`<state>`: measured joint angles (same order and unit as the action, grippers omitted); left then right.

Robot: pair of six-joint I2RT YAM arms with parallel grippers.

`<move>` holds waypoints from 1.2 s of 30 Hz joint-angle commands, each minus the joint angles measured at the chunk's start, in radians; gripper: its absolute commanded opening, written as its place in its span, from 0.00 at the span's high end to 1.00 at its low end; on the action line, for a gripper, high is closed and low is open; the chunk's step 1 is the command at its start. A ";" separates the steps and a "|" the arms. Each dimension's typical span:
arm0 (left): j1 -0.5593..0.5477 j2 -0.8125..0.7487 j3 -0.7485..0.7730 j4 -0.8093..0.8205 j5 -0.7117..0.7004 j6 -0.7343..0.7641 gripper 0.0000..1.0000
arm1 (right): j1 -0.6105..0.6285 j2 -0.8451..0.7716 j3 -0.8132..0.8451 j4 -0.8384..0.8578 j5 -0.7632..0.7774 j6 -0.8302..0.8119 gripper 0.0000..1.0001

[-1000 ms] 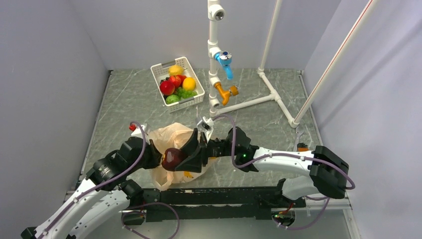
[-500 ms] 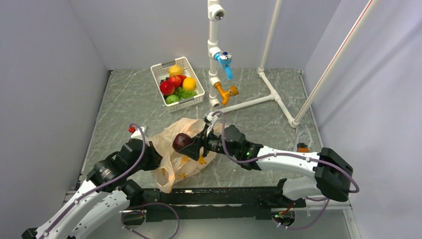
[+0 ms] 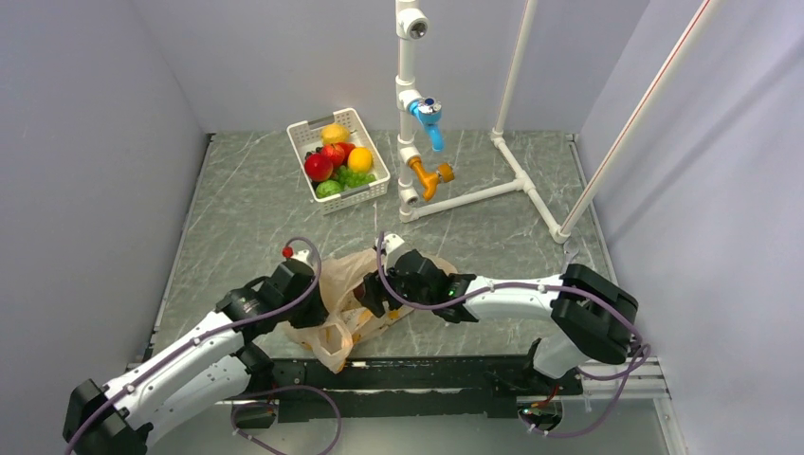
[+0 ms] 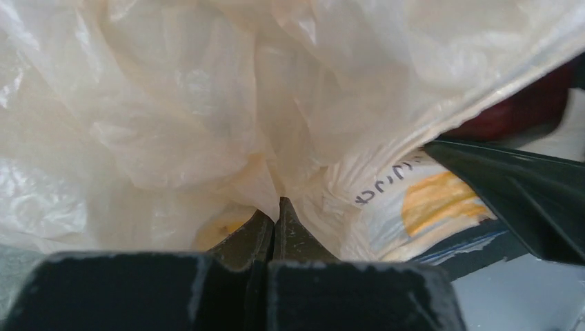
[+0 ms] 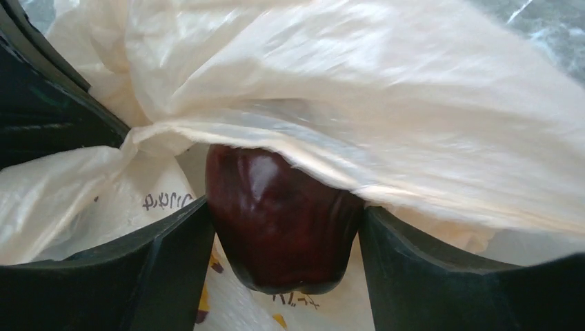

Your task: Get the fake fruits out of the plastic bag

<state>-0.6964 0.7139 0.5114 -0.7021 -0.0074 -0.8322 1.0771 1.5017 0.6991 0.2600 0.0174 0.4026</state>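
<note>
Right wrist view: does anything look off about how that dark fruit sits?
Yes. The right gripper is opening around the maroon fruit, but a fold of the plastic bag drapes over the fruit's top, so it is not free of the bag. The left gripper pinches bag film, as expected.

Low in the centre of the overhead view, the plastic bag [image 3: 339, 273] lies slack and crumpled, thin translucent peach-orange film with a yellow print and dark lettering. One fold is draped over the dark maroon fruit [image 5: 279, 227], which is glossy, half covered, and between the open fingers of the right gripper [image 5: 283, 207] at the middle of the right wrist view. Upper centre-left overhead, well apart from the bag, the red apple [image 3: 319, 168], round green fruit [image 3: 328, 189] and green grape bunch [image 3: 355, 176] lie bunched in the white basket [image 3: 358, 196].
</note>
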 commanded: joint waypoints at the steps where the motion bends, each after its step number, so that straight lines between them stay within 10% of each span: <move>1: -0.003 0.027 -0.036 0.084 0.032 -0.009 1.00 | 0.020 -0.041 0.001 -0.049 0.071 -0.031 0.21; 9: -0.003 0.012 -0.060 0.100 0.031 -0.008 1.00 | 0.121 -0.159 0.064 -0.205 0.191 -0.095 0.01; 21: -0.003 -0.028 -0.065 0.073 0.010 -0.024 1.00 | 0.133 0.012 0.171 -0.130 0.233 -0.144 0.24; 36: -0.003 -0.028 -0.060 0.066 0.012 -0.006 1.00 | 0.136 0.239 0.265 -0.135 0.233 -0.191 0.20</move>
<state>-0.6964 0.6842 0.4431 -0.6453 0.0105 -0.8360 1.2106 1.7248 0.9451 0.1165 0.2371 0.2176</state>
